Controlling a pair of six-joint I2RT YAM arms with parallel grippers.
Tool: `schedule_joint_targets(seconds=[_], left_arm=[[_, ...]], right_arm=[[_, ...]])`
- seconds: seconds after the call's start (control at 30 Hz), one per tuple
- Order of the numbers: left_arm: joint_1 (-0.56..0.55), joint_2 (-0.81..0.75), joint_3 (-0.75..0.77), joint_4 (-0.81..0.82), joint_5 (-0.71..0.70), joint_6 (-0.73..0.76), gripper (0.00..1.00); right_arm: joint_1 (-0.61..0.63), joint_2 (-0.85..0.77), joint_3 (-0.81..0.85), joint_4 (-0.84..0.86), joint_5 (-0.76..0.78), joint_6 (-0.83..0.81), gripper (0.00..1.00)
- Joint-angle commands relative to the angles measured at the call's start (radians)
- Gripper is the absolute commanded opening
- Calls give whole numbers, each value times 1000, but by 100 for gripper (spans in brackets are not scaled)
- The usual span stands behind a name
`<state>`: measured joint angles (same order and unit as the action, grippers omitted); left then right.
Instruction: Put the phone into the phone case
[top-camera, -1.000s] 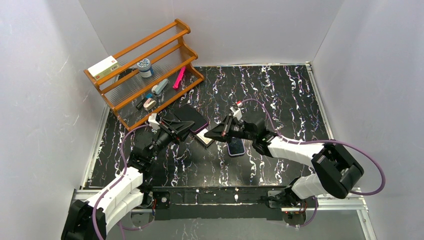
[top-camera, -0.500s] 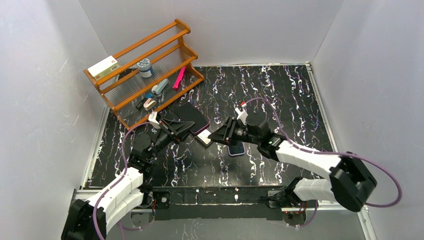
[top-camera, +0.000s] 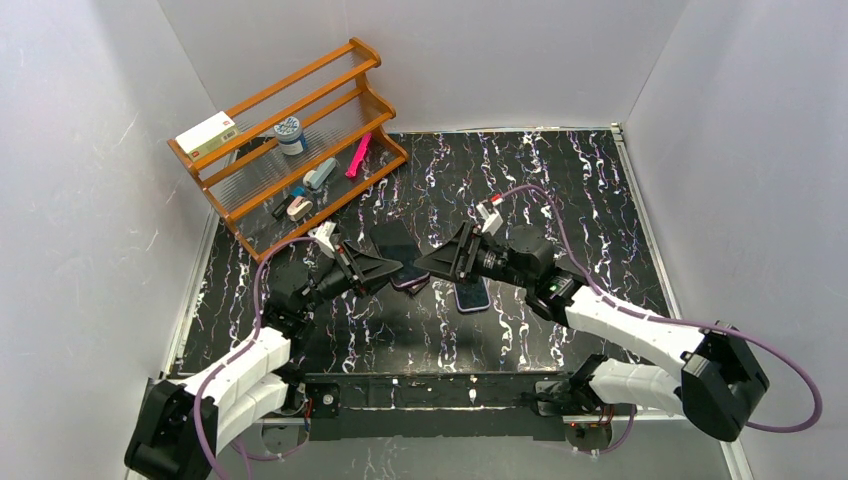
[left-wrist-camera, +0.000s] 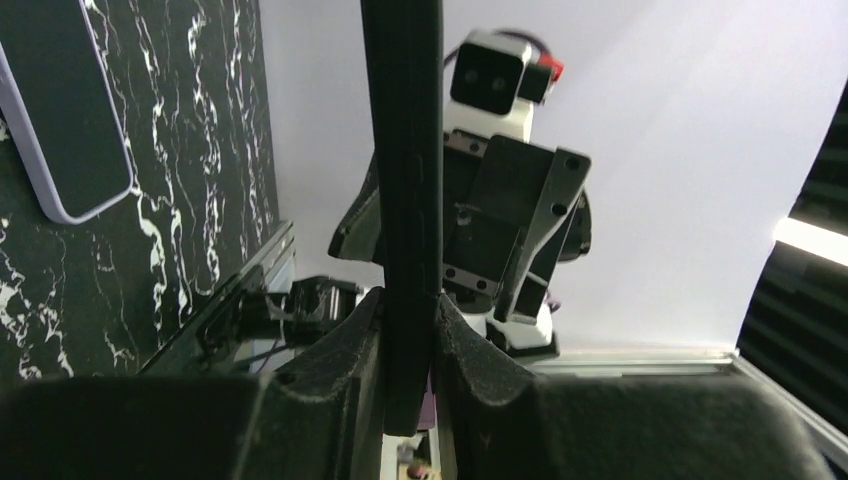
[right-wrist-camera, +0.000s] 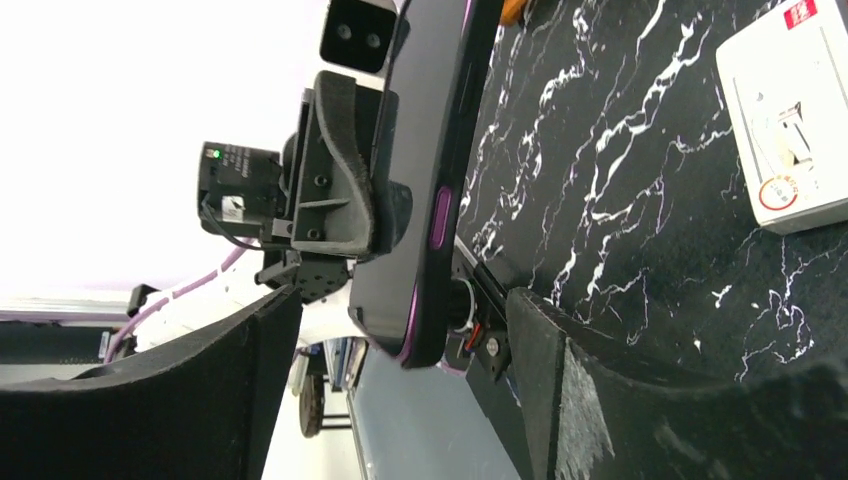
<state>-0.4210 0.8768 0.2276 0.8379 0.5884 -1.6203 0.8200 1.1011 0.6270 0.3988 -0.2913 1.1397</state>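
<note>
My left gripper (top-camera: 383, 266) is shut on the edge of the black phone case (top-camera: 397, 244), which has purple trim, and holds it up off the table. In the left wrist view the case (left-wrist-camera: 403, 180) runs edge-on between the fingers of the left gripper (left-wrist-camera: 408, 312). My right gripper (top-camera: 436, 263) faces it from the right, open. In the right wrist view the case's lower end (right-wrist-camera: 430, 190) hangs between the wide-apart fingers of the right gripper (right-wrist-camera: 405, 305), touching neither. The phone (top-camera: 472, 293), dark screen with a lavender rim, lies flat on the marble table just below the right gripper, and it also shows as the phone (left-wrist-camera: 62, 110) in the left wrist view.
A wooden rack (top-camera: 290, 140) at the back left holds a box, a jar, a pink item and other small things. A small white box (right-wrist-camera: 790, 120) lies on the table (top-camera: 560, 190) near the case. White walls enclose the table on three sides.
The right gripper went from shut to wide open. The left arm carried the case rightward to meet it. The phone stayed put.
</note>
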Motion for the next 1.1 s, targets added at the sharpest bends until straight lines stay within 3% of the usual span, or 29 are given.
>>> schedule_joint_targets(seconds=[0.0,0.07,0.2,0.27,0.33,0.4,0.53,0.77,0.83,1.07], left_arm=[[-1,7,71,82,150,73,0],[-1,19,85,81,201,84,0],[-1,45,121,77,276,97,2],[-1,50,134,69,295,96,8],[0,44,140,46,293,97,20],[0,30,136,20,282,100,32],[-1,-10,116,-26,234,103,43],[-1,-29,97,-49,193,89,46],[-1,-27,90,-55,197,86,41],[-1,-41,74,-132,192,105,3]], right_arm=[[2,35,80,-3,-77,-40,80],[1,42,82,-4,-89,-39,72],[0,63,71,44,-120,-6,31],[-4,75,59,78,-144,22,14],[-9,74,35,125,-130,64,2],[-14,56,-4,172,-83,125,1],[-22,31,-45,184,10,185,1],[-22,38,-91,242,75,259,1],[-23,39,-103,249,95,272,1],[-22,30,-132,244,159,287,1]])
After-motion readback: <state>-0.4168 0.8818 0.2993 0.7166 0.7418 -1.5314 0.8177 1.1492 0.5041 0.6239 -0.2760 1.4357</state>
